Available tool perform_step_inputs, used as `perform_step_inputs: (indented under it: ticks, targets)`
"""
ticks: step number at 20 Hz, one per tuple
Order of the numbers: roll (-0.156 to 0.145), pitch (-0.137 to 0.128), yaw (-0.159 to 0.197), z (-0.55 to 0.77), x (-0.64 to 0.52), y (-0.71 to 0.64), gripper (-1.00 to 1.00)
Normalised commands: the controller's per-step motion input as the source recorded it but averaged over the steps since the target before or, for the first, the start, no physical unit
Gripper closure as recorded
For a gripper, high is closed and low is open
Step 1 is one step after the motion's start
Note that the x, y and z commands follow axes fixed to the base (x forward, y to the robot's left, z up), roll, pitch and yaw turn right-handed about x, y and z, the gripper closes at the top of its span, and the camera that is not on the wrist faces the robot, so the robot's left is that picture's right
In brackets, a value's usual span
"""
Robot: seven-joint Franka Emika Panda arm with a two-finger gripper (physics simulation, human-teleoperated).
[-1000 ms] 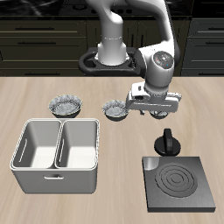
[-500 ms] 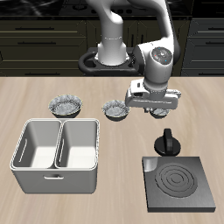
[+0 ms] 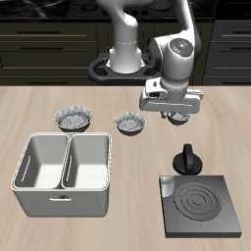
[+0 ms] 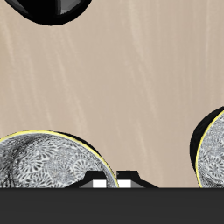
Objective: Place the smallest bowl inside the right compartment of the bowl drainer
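Three patterned bowls are in a row across the middle of the table. The one that looks smallest [image 3: 179, 121] is partly hidden under my gripper [image 3: 175, 114]; in the wrist view it [image 4: 44, 162] is at the fingertips. The gripper [image 4: 115, 181] holds it in its fingers. The mid-sized bowl [image 3: 128, 123] stands beside it and shows at the wrist view's edge [image 4: 214, 149]. The largest bowl [image 3: 75, 119] stands farther along the row. The light grey bowl drainer [image 3: 65, 188] sits near the table's front edge, both bins empty.
A black square stove plate [image 3: 201, 206] lies at the table's front. A small black knobbed object [image 3: 187, 157] stands just behind it, between the stove plate and my gripper; it also shows in the wrist view [image 4: 52, 9]. The robot's base is at the back.
My gripper has moved back and slightly upward, away from the table's front edge, with the smallest bowl. The other bowls and the drainer have not moved.
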Motion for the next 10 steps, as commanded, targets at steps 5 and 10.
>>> perform_step_inputs:
  ticks: [5,10]
  targets:
    - [0.012,-0.063,0.012,0.44,-0.02,-0.06,1.00]
    - [-0.003,-0.045,0.009,0.41,-0.03,-0.13,1.00]
